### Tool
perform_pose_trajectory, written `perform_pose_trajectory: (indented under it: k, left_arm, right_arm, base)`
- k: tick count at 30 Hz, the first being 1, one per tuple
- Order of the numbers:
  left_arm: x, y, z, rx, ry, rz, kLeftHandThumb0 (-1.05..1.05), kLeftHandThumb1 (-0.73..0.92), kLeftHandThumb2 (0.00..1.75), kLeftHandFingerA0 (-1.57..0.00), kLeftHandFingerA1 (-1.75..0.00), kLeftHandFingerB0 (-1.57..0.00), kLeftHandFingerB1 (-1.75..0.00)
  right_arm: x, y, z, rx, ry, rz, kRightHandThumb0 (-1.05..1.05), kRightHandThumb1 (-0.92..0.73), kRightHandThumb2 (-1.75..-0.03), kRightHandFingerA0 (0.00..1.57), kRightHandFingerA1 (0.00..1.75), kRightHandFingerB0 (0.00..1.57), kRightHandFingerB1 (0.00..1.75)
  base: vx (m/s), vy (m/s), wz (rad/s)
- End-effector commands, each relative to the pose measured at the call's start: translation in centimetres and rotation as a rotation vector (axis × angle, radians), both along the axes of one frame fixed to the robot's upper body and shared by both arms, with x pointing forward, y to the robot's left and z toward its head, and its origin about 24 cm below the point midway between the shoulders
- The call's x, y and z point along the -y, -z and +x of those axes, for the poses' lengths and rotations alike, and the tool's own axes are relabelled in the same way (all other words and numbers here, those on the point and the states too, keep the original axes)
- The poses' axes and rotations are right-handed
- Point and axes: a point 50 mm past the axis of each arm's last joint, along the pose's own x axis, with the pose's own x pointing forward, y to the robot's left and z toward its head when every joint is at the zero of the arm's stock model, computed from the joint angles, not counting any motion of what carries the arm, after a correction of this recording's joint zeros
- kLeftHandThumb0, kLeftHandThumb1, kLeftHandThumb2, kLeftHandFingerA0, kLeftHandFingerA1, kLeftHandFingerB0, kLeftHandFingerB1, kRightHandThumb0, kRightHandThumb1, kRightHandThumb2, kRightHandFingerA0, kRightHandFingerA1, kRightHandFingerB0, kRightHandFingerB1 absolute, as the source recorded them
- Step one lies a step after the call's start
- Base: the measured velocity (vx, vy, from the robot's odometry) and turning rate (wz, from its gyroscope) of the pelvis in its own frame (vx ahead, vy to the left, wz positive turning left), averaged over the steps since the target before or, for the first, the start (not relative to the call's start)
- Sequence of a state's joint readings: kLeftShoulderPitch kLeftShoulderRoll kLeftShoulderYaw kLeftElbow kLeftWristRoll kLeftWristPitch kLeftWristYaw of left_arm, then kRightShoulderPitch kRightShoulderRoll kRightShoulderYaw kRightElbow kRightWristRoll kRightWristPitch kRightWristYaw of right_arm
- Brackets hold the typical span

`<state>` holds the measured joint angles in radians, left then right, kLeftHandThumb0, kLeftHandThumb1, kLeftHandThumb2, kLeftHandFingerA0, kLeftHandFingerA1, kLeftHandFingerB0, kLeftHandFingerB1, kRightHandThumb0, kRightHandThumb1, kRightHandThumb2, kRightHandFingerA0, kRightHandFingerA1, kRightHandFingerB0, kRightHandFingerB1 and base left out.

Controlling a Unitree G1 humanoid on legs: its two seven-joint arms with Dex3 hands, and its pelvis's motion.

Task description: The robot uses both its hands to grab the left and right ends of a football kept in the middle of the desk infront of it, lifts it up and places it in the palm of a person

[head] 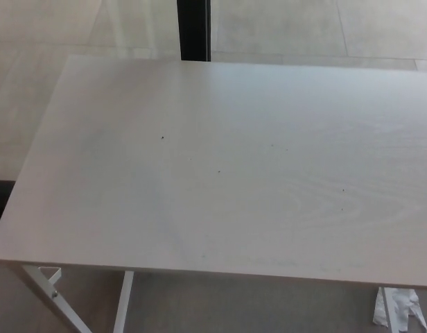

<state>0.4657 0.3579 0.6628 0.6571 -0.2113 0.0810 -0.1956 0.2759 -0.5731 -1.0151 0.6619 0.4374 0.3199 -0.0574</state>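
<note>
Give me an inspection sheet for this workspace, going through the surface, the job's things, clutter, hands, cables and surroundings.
Surface: pale wood-grain desk, with a few tiny dark specks on it.
Job's things: nothing seen; no football on the desk, no person's palm in view.
Clutter: nothing seen on the desk top.
Hands: nothing seen; neither the left nor the right hand shows.
Cables: nothing seen.
Surroundings: light tiled floor beyond the desk, a dark vertical post behind its far edge, white desk legs below the near edge, a crumpled white scrap on the floor at lower right.
</note>
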Motion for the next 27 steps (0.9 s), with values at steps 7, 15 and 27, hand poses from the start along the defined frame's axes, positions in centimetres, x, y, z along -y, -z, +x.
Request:
perform_pose_trajectory:
  k: [7,15,27]
  left_arm:
    - [-0.5,0.1,0.1,-0.013,0.037,-0.08,-0.69,0.76,0.63,-0.54,-0.57,-0.29,-0.4]
    - [-0.3,0.1,1.4,-0.005,0.091,-0.092,-0.63,0.74,0.62,-0.6,-0.63,-0.3,-0.45]
    - [-0.1,0.0,0.4,-0.01,0.119,-0.095,-0.43,0.45,0.53,-0.87,-0.54,-0.63,-0.46]
  right_arm:
    - [0.9,-2.9,1.4,-0.162,-0.441,-0.2,-0.67,-0.71,-0.61,0.53,0.52,0.24,0.28]
    - [1.8,-2.4,-0.2,-0.349,-0.454,-0.17,-0.53,-0.58,-0.58,0.77,0.9,0.34,0.32]
    - [2.1,-2.6,-0.6,-0.273,-0.418,-0.216,-0.45,-0.58,-0.6,1.14,1.49,0.45,0.36]
  base:
    - [0.0,0.0,0.0]
    - [0.0,0.0,0.0]
    - [0.0,0.0,0.0]
